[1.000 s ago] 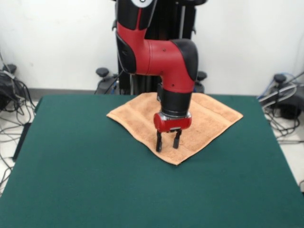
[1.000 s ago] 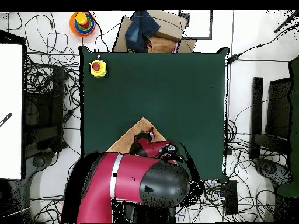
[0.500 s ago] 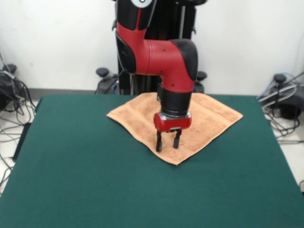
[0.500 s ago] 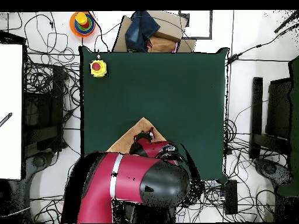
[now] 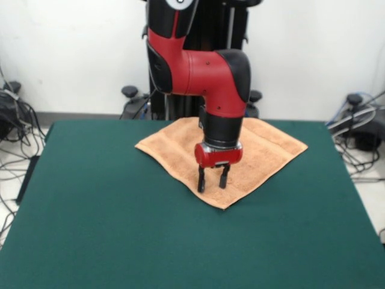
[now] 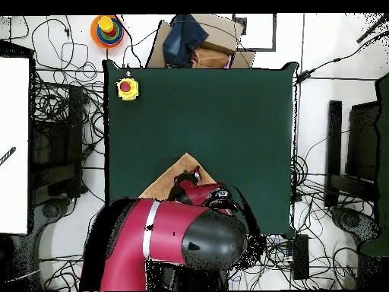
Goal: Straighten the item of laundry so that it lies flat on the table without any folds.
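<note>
Gripper (image 5: 211,179) stands with fingers (image 5: 201,180) parted, holding nothing, tips at the towel (image 5: 264,150) spread beneath and behind them on the table (image 5: 96,229); best to pinch the corner just ahead, then drag outward low.

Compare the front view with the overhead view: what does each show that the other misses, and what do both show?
Only the front view shows the claw, open, with its tips down at the towel near the corner closest to the camera, and almost the whole towel spread out like a diamond. Only the overhead view shows the yellow box with a red button on a table corner and the coloured ring toy on the floor beyond it; there the arm hides most of the towel. Both show the green table, the orange towel and the red arm.
</note>
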Motion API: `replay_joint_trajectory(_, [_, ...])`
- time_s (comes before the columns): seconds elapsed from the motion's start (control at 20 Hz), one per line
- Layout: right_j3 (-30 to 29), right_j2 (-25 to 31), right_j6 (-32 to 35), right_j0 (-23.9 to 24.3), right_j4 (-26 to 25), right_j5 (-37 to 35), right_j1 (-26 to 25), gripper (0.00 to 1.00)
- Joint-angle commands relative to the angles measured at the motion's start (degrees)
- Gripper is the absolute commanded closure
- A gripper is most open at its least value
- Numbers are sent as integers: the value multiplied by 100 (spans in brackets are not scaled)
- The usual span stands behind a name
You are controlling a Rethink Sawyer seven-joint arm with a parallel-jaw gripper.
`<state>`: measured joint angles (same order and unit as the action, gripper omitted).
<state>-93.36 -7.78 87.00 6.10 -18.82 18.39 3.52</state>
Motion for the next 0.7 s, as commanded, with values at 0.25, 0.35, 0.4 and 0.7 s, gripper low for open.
replay_joint_trajectory(0.25, [2644, 354, 654, 177, 1201, -1159, -2361, 0])
replay_joint_trajectory(0.35, [2562, 374, 654, 191, 1121, -1200, -2293, 0])
replay_joint_trajectory(0.4, [2511, 417, 648, 234, 1037, -1209, -2257, 0])
replay_joint_trajectory(0.7, [2336, 393, 760, 219, 1018, -1320, -2148, 0])
